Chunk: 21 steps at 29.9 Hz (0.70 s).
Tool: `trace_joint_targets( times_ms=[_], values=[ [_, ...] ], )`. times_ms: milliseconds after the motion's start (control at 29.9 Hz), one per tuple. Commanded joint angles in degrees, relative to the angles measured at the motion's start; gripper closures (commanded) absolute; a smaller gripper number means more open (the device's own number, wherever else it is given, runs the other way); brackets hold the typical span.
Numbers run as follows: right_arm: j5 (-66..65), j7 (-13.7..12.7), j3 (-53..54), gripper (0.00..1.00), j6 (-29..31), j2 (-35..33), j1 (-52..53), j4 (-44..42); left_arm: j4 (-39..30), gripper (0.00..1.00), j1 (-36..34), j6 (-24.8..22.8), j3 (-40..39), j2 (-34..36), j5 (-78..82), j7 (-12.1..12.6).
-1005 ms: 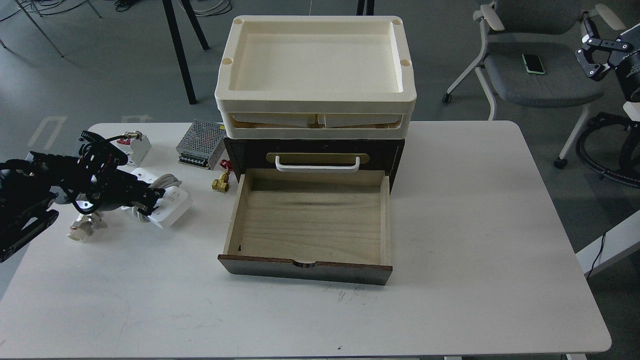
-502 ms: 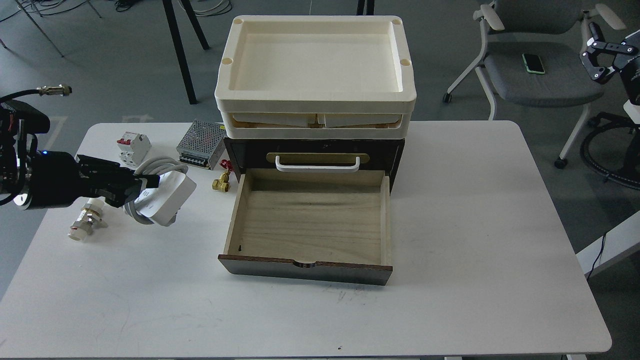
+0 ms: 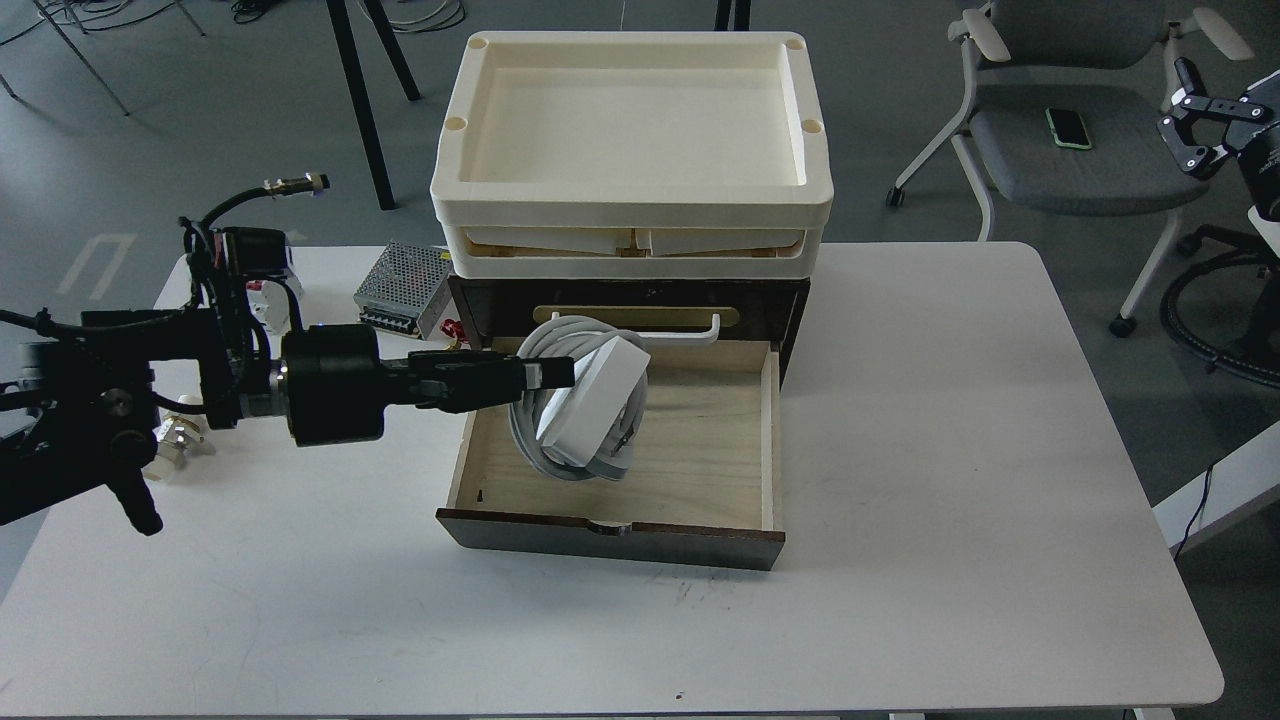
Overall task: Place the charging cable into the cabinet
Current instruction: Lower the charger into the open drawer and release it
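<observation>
My left gripper point(image 3: 545, 378) is shut on the charging cable point(image 3: 590, 405), a white power strip with a thick white cord coiled round it. It holds the strip tilted in the air over the left half of the open drawer. The cabinet point(image 3: 790, 300) is a dark brown drawer unit at the table's middle, its lower drawer point(image 3: 700, 450) pulled out with a pale wood inside. The white bar handle point(image 3: 690, 335) of the upper drawer shows behind the cable. My right gripper point(image 3: 1195, 135) is raised far right, off the table, open and empty.
Two cream plastic trays point(image 3: 630, 205) are stacked on the cabinet. A perforated metal box point(image 3: 405, 285), a white circuit breaker point(image 3: 265, 300) and a metal fitting point(image 3: 170, 445) lie left of the cabinet. A grey chair point(image 3: 1080, 140) with a phone stands at the back right.
My left arm has lifted the charging cable off the table's left side and carried it right, to above the open drawer. The right gripper has hardly moved.
</observation>
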Motion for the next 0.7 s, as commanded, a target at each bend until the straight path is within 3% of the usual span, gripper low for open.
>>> trace_joint_targets(
  times_ms=[0, 100, 234, 670],
  values=[
    [0.0, 0.0, 0.0, 0.0, 0.0, 0.01, -0.52, 0.04, 8.16, 0.96, 1.66, 0.16, 0.17, -6.34, 0.15, -0.01],
    [0.0, 0.0, 0.08, 0.0, 0.0, -0.51, -0.87, -0.05, 16.77, 0.95, 3.23, -1.07, 0.26, -8.89, 0.41, -0.01],
    [0.0, 0.0, 0.09, 0.0, 0.0, -0.52, -1.48, 0.04, 23.12, 0.95, 4.74, -2.83, 0.35, -11.71, 0.68, -0.01],
    [0.09, 0.35, 0.35, 0.0, 0.0, -0.69, -3.68, -0.14, 23.92, 0.92, 6.23, -1.6, 1.4, -13.55, 0.76, -0.01]
  ],
)
